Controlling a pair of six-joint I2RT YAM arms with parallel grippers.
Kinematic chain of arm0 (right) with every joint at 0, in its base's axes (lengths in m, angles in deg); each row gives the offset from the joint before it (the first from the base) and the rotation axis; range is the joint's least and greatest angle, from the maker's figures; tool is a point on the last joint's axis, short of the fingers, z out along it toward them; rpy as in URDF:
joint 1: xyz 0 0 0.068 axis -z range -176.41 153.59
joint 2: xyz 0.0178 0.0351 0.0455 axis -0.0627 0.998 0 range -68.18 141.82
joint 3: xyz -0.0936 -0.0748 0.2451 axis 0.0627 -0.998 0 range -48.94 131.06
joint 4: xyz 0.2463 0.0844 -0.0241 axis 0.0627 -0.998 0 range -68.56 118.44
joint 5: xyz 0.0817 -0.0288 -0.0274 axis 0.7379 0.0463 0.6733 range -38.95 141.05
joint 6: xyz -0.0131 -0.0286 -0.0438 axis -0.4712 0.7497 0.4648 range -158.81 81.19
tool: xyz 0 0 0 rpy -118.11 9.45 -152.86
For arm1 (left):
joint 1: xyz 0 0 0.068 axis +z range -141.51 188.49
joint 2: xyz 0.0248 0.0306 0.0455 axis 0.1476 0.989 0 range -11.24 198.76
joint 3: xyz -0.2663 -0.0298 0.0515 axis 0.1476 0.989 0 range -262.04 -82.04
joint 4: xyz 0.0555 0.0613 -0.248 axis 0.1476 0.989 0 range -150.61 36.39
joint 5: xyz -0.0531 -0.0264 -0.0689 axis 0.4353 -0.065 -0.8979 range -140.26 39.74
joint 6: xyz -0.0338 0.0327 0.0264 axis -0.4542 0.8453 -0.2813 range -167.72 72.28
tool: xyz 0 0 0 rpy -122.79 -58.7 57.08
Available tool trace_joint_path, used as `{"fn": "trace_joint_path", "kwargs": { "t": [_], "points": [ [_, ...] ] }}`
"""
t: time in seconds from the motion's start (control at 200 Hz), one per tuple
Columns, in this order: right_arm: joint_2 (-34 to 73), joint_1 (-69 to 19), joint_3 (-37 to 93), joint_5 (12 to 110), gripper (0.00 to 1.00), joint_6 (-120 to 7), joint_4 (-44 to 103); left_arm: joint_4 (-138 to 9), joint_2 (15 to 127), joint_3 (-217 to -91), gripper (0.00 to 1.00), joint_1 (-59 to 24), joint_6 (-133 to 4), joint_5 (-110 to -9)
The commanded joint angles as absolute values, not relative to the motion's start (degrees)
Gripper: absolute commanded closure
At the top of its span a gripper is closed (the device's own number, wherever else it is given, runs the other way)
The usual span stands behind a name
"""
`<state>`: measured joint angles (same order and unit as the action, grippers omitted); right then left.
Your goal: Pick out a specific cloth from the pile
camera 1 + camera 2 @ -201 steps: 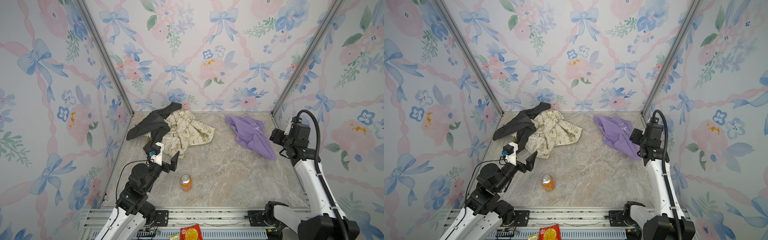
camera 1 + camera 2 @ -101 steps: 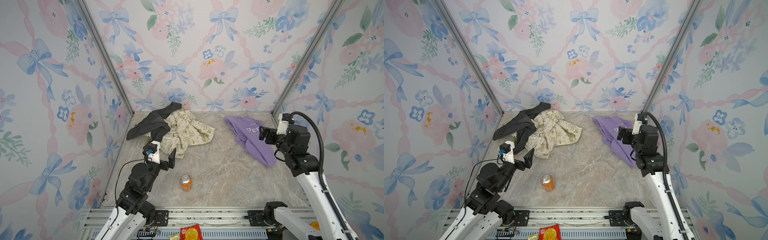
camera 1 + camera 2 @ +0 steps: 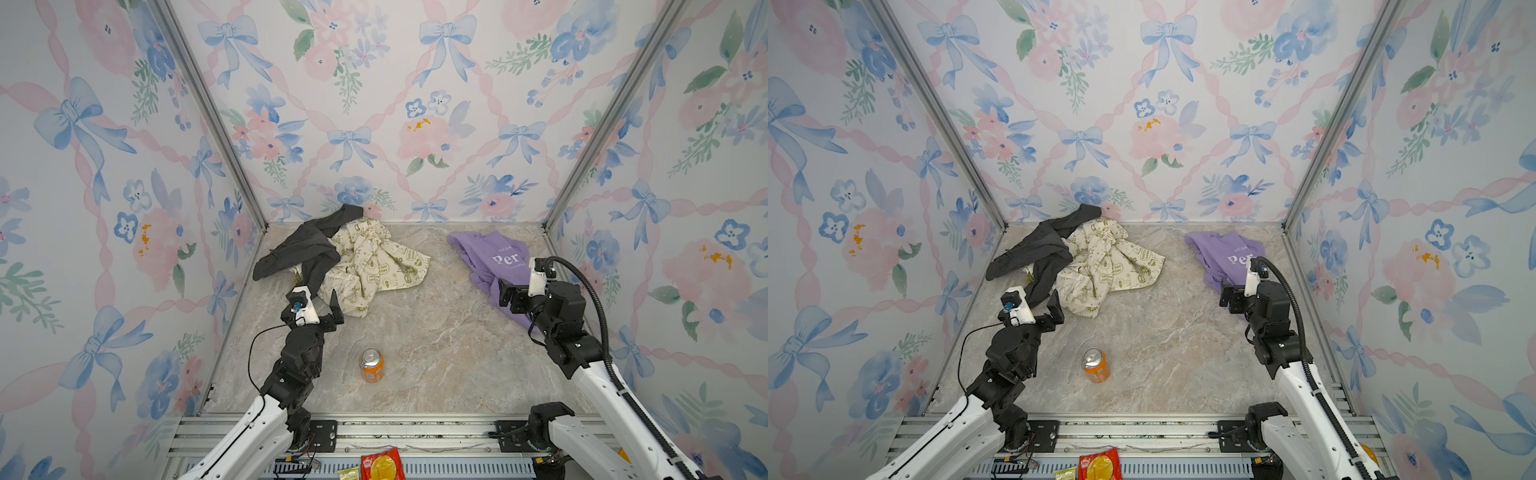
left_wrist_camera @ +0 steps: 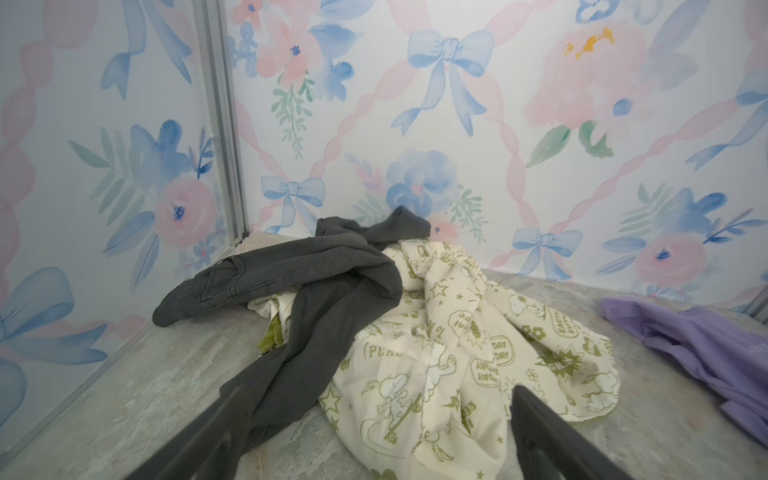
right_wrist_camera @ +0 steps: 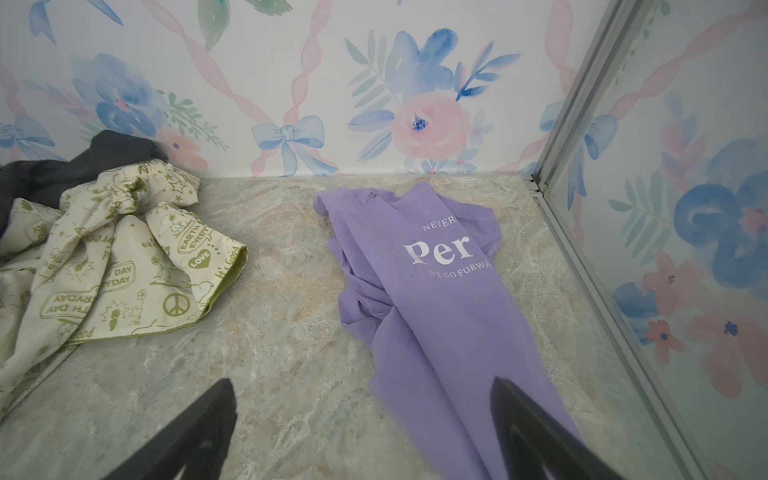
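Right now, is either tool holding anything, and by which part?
Nothing is held. The left tool and right tool are both open and empty; the lilac cloth lies free on the table.

The left arm (image 3: 299,353) is standing up from its base with the elbow bent. The left gripper (image 3: 316,297) is pointing rearward, its jaws spread wide apart. The right arm (image 3: 573,345) is leaning up and inward from its base. The right gripper (image 3: 519,282) is pointing rearward and slightly left, its jaws likewise spread wide.
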<state>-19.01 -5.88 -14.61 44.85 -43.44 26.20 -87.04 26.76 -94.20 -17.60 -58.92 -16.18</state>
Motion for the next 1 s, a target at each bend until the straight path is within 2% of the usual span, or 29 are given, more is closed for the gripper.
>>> {"fn": "trace_joint_path", "kwargs": {
  "t": [0.0, 0.23, 0.375, 0.675, 0.85, 0.935, 0.99],
  "points": [
    [-15.81, -5.28, -19.03, 41.25, 0.03, -41.52, 36.88, -103.23, 30.95, -91.32, 0.02, -15.05, -53.22, -11.65],
    [-5.81, 1.2, -24.28, 42.42, 0.03, -42.14, 50.33, -117.85, 37.4, -84.97, 0.02, -2.38, -52.33, -23.01],
    [0.93, 2.01, -27.41, 44.93, 0.03, -40.0, 62.26, -123.89, 43.5, -83.44, 0.02, 1.59, -52.56, -27.1],
    [10.77, 2.85, -28.85, 52.05, 0.03, -38.24, 75.59, -136.19, 59.0, -83.22, 0.02, 3.04, -50.72, -31.99],
    [22.14, 4.11, -32.09, 56.49, 0.03, -39.47, 94.2, -136.3, 62.02, -85.23, 0.02, 3.24, -51.24, -36.42],
    [19.66, 4.47, -29.72, 57.36, 0.03, -38.92, 85.03, -136.7, 63.35, -85.94, 0.02, 3.3, -51.42, -39.01],
    [20.75, 4.45, -28.21, 58.0, 0.03, -38.98, 84.29, -139.15, 65.71, -86.02, 0.02, 3.34, -51.37, -40.73]
  ]
}}
